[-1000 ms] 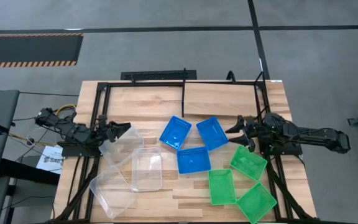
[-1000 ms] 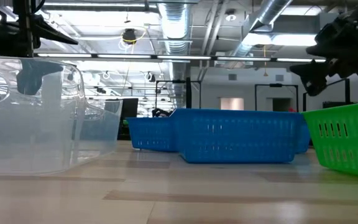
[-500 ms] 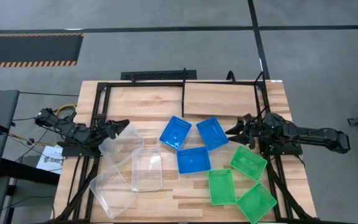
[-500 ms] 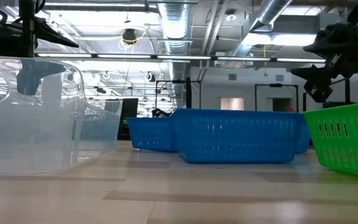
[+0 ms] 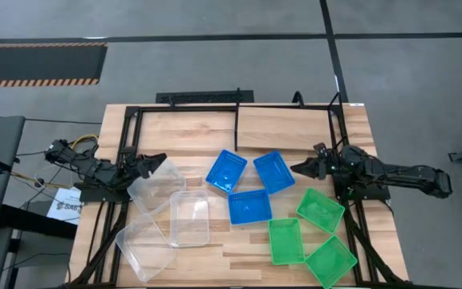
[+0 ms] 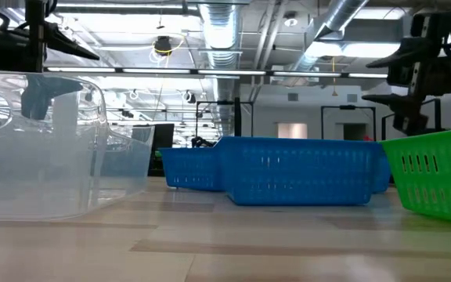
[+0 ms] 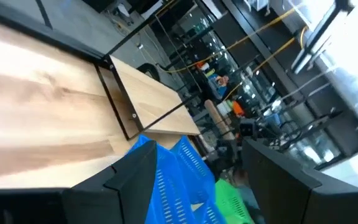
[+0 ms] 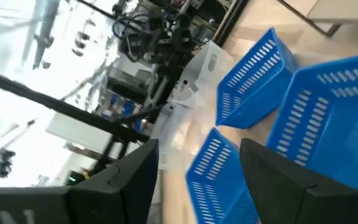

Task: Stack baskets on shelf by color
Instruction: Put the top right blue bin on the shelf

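Note:
Three blue baskets (image 5: 249,206) sit flat on their bases in the table's middle. Three green ones (image 5: 285,240) lie at the near right and three clear ones (image 5: 190,218) at the near left. The shelf (image 5: 287,128) is the wood panel in black rails at the far right. My left gripper (image 5: 156,164) is open above the far corner of a clear basket (image 5: 157,186). My right gripper (image 5: 301,168) is open, just right of a blue basket (image 5: 273,171) and above the table. In the right wrist view the blue baskets (image 8: 253,81) lie ahead of the open fingers.
Black rails (image 5: 127,144) frame the table's left, right and far sides. Bare wood lies at the far left (image 5: 183,132) and along the near edge (image 5: 239,269). Cables and a paper sheet (image 5: 62,205) sit off the table's left side.
My right gripper has moved a little toward the table's left, nearer the blue basket, and has turned about its wrist. The baskets have stayed in place.

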Robot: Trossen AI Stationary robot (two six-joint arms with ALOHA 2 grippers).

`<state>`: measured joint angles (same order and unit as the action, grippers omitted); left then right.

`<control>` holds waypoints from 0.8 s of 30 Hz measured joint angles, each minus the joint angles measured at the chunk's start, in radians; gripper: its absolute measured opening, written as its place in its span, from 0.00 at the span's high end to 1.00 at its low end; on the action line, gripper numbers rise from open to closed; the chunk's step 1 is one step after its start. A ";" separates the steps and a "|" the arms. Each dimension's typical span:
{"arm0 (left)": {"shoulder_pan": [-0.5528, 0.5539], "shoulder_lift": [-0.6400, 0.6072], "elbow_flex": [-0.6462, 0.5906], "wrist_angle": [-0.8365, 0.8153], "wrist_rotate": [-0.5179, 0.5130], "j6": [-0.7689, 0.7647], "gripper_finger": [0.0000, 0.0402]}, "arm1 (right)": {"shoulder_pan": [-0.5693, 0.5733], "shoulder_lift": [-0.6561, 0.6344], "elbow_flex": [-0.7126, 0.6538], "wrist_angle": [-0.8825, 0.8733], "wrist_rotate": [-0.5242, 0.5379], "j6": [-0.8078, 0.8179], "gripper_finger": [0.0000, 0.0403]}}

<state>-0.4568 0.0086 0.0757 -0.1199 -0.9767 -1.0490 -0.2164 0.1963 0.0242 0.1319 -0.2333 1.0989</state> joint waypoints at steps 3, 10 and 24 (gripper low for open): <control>0.000 0.000 0.000 0.020 0.000 -0.087 0.44 | 0.000 0.000 0.000 0.062 0.000 0.083 0.38; 0.000 0.000 0.000 0.306 0.001 0.030 0.44 | 0.000 0.003 0.074 0.152 0.001 0.120 0.38; 0.000 0.000 0.034 0.694 -0.002 0.366 0.44 | 0.000 0.400 0.626 -0.368 0.052 -0.235 0.38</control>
<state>-0.4564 0.0082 0.1095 0.5738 -0.9783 -0.6831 -0.2163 0.5961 0.6507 -0.2361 -0.1814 0.8635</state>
